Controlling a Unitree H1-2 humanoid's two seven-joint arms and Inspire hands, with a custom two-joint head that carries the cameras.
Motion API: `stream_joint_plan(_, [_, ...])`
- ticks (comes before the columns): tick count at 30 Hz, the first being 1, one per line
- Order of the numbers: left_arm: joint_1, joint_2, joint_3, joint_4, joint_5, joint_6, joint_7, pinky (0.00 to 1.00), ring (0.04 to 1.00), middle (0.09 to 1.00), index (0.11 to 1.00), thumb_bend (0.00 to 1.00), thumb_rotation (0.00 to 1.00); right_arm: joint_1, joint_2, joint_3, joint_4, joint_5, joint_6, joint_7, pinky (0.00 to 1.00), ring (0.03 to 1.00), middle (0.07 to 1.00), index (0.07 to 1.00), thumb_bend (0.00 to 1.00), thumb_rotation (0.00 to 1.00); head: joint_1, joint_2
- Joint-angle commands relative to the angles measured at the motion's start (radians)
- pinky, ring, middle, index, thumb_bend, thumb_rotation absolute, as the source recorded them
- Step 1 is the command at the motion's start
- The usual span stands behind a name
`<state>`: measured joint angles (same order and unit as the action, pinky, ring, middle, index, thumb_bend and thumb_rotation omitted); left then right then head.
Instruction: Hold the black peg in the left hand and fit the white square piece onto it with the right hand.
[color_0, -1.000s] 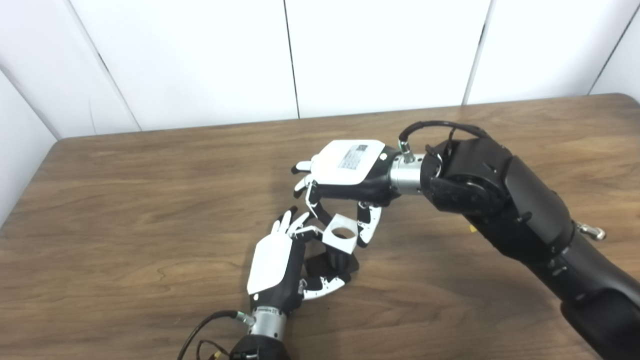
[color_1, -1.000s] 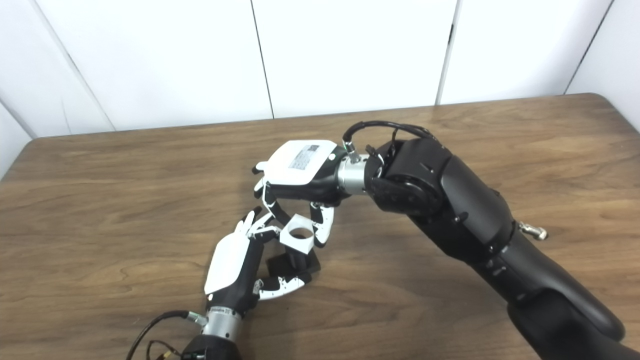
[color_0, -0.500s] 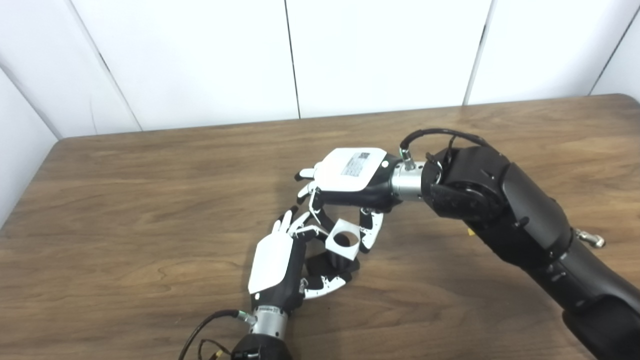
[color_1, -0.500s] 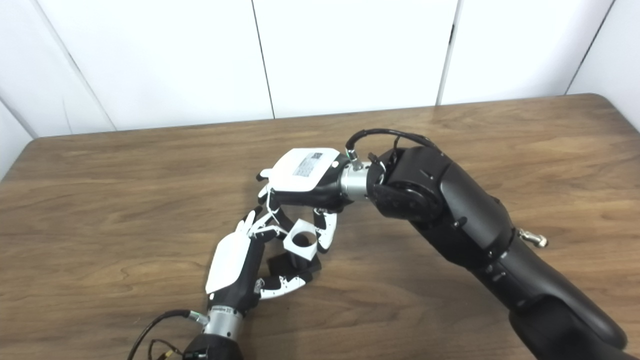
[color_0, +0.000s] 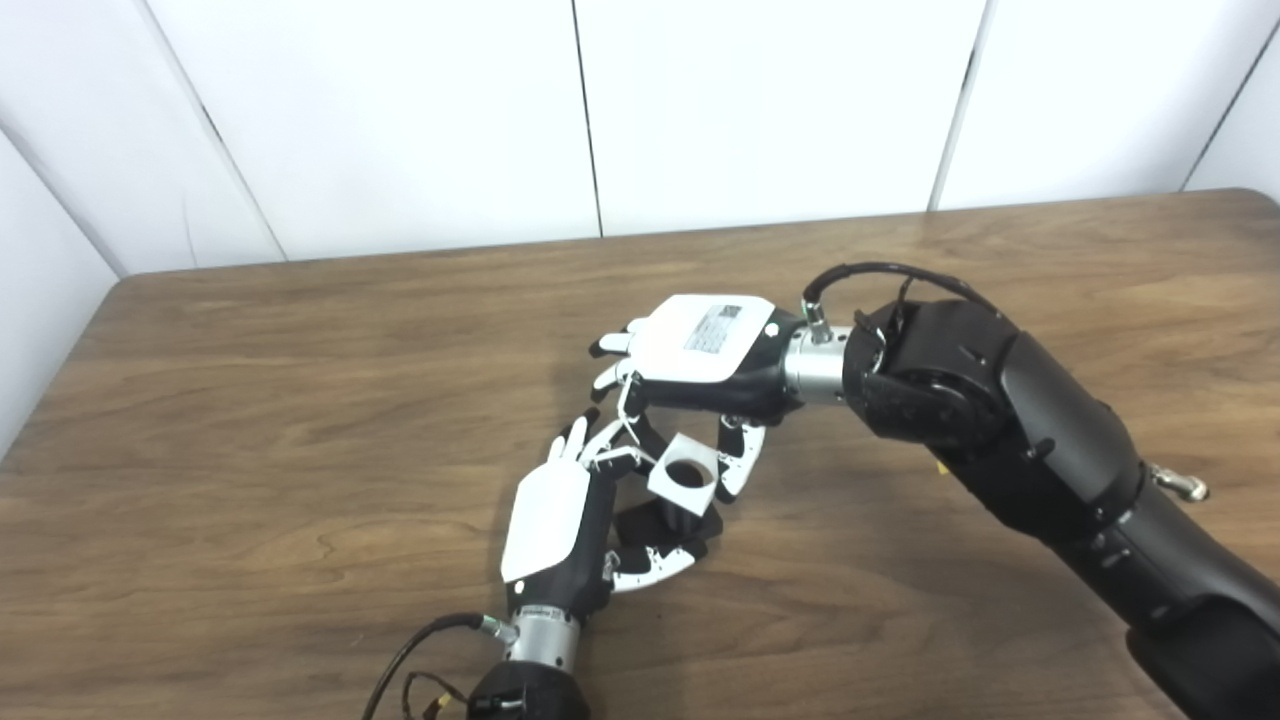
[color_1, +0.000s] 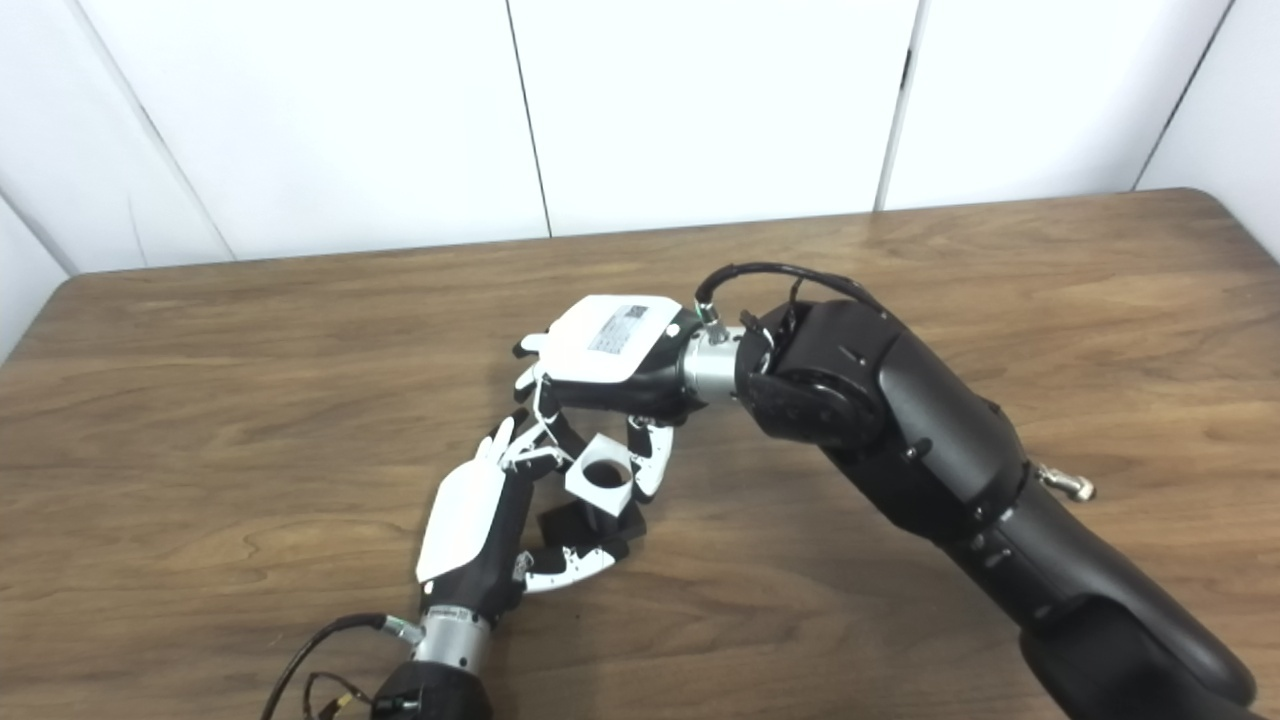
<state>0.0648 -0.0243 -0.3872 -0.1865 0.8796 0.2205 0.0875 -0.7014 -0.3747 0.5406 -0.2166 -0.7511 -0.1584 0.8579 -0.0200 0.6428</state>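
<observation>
Now the left hand grips the black peg between thumb and fingers. Just above it, the right hand pinches the white piece, hole facing up, tilted over the peg's top, over the table.

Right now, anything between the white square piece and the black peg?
Nothing visible. The white square piece, held in the right hand, sits directly over the black peg in the left hand. Whether the peg has entered the hole can't be told.
</observation>
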Motion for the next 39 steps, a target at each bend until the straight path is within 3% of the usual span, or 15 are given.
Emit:
stream_joint_plan(1, [-0.014,-0.004,0.0,0.028,0.02,0.014,0.01,1.0,1.0,0.899,0.484,0.52,0.06,-0.023,0.002,0.006,0.002,-0.003,-0.016,-0.003,0.96,0.991,0.886,0.488,0.52,0.14,-0.001,0.0])
stream_joint_plan(23, [-0.012,-0.006,-0.004,0.03,0.012,0.017,0.013,1.0,1.0,0.897,0.484,0.52,0.06,-0.012,0.024,0.055,0.004,-0.046,-0.022,0.012,0.95,0.997,0.904,0.488,0.52,0.14,-0.001,0.009])
stream_joint_plan(36, [-0.007,-0.008,-0.013,0.006,0.053,0.064,-0.014,1.0,1.0,0.88,0.486,0.52,0.08,0.001,0.005,0.042,0.022,-0.042,-0.016,0.005,0.94,0.991,0.897,0.491,0.52,0.15,0.011,0.016])
stream_joint_plan(37, [-0.007,-0.008,-0.013,0.002,0.057,0.068,-0.017,1.0,1.0,0.878,0.486,0.52,0.08,0.001,0.004,0.041,0.023,-0.044,-0.015,0.005,0.93,0.989,0.895,0.549,0.72,0.2,0.012,0.017])
stream_joint_plan(39, [-0.006,-0.006,-0.016,-0.003,0.068,0.078,-0.023,1.0,1.0,0.877,0.487,0.52,0.08,0.0,0.003,0.04,0.023,-0.045,-0.009,0.011,0.93,0.991,0.897,0.615,0.9,0.27,0.013,0.019])
